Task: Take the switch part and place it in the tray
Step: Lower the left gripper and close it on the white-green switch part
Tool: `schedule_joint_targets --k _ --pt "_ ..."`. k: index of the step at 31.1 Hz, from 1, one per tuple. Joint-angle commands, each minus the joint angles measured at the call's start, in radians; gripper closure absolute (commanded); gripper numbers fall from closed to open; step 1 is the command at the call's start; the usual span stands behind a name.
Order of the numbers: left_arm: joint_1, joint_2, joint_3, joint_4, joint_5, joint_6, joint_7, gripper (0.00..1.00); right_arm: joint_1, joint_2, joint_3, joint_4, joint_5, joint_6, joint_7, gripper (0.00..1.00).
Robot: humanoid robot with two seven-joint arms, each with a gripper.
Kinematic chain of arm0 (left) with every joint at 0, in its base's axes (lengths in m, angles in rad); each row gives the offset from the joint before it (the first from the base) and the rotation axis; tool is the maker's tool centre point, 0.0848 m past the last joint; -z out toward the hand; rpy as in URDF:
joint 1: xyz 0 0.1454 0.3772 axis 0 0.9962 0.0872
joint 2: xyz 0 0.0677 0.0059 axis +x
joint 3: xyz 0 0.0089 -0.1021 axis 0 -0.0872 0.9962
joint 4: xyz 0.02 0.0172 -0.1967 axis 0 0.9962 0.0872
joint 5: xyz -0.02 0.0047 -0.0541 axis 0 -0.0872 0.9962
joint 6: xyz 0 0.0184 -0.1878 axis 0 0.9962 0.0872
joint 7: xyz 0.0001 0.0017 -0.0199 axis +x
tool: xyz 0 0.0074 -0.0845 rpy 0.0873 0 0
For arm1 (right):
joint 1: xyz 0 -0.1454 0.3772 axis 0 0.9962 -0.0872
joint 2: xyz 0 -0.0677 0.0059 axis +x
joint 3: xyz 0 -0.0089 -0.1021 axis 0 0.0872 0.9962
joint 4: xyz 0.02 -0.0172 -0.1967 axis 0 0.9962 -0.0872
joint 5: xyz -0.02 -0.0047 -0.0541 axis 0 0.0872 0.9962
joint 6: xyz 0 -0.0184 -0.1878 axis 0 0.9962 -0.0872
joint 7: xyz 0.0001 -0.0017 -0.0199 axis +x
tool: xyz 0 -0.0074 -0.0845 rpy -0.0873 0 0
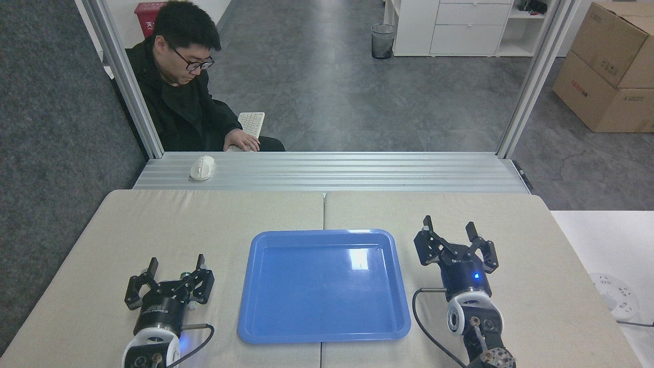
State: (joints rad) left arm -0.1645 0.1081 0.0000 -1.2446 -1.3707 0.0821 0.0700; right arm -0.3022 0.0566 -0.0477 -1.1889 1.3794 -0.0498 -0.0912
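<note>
Hovering, left gripper (176, 263) and right gripper (448, 226) flank the tray (324, 233), fingers spread and empty.
Switch part not discernible, possibly hidden behind the left fingers; closing blind risks knocking it across the desk (286, 209).

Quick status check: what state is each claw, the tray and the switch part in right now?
Left claw: open, holding nothing, low over the table left of the tray.
Right claw: open, holding nothing, right of the tray.
Tray: flat on the table, nothing in it.
Switch part: mostly hidden behind the left claw; state cannot be told.
</note>
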Motion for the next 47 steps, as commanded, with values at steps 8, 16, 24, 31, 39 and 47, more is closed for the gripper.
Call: schedule_joint_targets --k 8,16,24,31,39,47 --pt "0.056 -0.004 0.000 0.034 -0.042 -0.005 0.001 0.00 0.000 -0.001 0.000 0.000 0.000 -0.001 -0.001 0.00" --pt "0.071 -0.004 0.000 0.056 -0.042 -0.007 0.001 0.00 0.000 -0.001 0.000 0.000 0.000 -0.001 -0.001 0.00" --pt "0.085 -0.004 -0.001 0.063 -0.042 -0.008 0.001 0.00 0.000 -0.001 0.000 0.000 0.001 -0.001 -0.001 0.00" --pt "0.083 -0.004 -0.005 0.065 -0.044 -0.013 0.001 0.05 0.000 -0.001 0.000 0.000 0.000 -0.001 -0.001 0.00" --pt "0.083 -0.001 -0.023 0.063 -0.123 -0.015 0.001 0.34 0.000 -0.001 0.000 0.000 0.000 -0.001 -0.001 0.00" --pt "0.085 -0.002 -0.023 0.057 -0.128 -0.061 0.001 0.84 0.000 -0.001 0.000 0.000 0.000 -0.001 -0.001 0.00"
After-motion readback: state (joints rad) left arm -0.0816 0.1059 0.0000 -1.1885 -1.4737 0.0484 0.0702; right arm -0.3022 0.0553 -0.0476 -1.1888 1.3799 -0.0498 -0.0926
